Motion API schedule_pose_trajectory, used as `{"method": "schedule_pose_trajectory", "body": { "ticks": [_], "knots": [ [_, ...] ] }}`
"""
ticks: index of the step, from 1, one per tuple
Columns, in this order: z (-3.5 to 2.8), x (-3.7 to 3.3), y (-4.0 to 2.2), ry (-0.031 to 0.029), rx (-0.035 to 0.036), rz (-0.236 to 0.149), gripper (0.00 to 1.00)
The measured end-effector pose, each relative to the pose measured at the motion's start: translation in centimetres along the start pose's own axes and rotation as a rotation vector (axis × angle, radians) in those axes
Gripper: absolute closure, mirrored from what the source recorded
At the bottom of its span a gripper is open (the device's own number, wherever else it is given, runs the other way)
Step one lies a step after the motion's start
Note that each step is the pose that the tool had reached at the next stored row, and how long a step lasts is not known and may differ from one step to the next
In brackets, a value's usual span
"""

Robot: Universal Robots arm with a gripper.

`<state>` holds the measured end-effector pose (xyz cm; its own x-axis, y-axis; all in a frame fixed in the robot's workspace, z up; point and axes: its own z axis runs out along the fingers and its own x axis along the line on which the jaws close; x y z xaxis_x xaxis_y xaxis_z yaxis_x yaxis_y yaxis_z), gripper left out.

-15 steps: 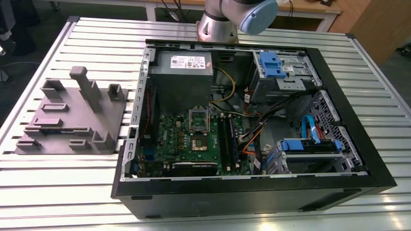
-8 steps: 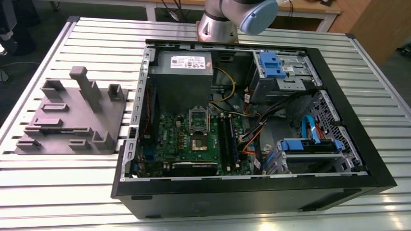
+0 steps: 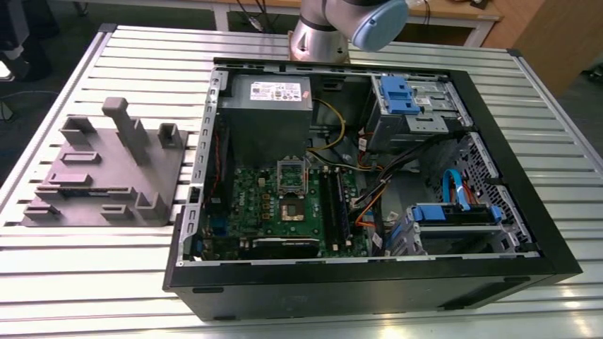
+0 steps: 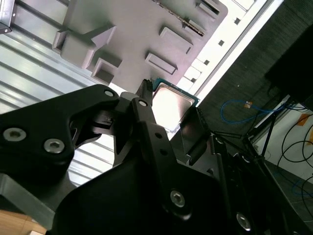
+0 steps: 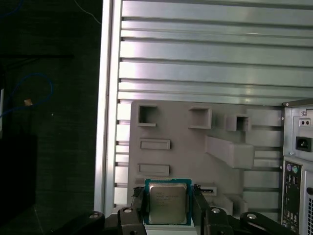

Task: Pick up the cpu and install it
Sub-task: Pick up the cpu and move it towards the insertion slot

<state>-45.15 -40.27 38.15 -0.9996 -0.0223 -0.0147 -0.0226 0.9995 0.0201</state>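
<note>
gripping cpu point(image 5: 167, 201) | fingers point(image 5: 138, 201) clamped on both its sides | over grey tray point(image 5: 195, 142)

Fixture block point(image 3: 99, 176) on table point(image 3: 94, 275) beside computer case point(image 3: 377, 282), cpu point(image 5: 167, 204) in claw point(image 5: 168, 201)

A ribbed aluminium table point(image 3: 85, 282) with long slots stands in the middle, and light reflects brightly on its bars. The floor point(image 5: 49, 156) around it is dark carpet, where a blue cable point(image 5: 29, 90) lies in a loop. In the exterior view, wooden furniture point(image 3: 541, 35) stands behind the table.
</note>
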Motion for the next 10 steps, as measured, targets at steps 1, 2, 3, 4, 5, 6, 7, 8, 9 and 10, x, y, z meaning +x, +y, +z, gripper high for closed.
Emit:
{"method": "schedule_pose_trajectory", "body": {
  "ticks": [1,2,3,4,5,6,7,8,9,10],
  "knots": [
    [0.00,-0.04,0.00,0.0000,0.0000,0.000,0.53],
    [0.00,-0.08,0.00,0.0000,0.0000,0.000,0.53],
    [0.00,-0.12,0.00,0.0000,0.0000,0.000,0.53],
    [0.00,-0.16,0.00,0.0001,0.0000,0.000,0.53],
    [0.01,-0.20,0.00,0.0000,0.0000,0.000,0.53],
    [0.00,-0.23,0.00,0.0000,0.0000,0.000,0.53],
    [0.00,-0.26,0.00,0.0000,0.0000,0.000,0.53],
    [0.00,-0.29,0.00,0.0001,0.0000,0.000,0.53],
    [0.00,-0.31,0.00,0.0001,0.0000,0.000,0.53],
    [0.01,-0.34,-0.01,0.0000,0.0000,0.000,0.53]
  ]
}}
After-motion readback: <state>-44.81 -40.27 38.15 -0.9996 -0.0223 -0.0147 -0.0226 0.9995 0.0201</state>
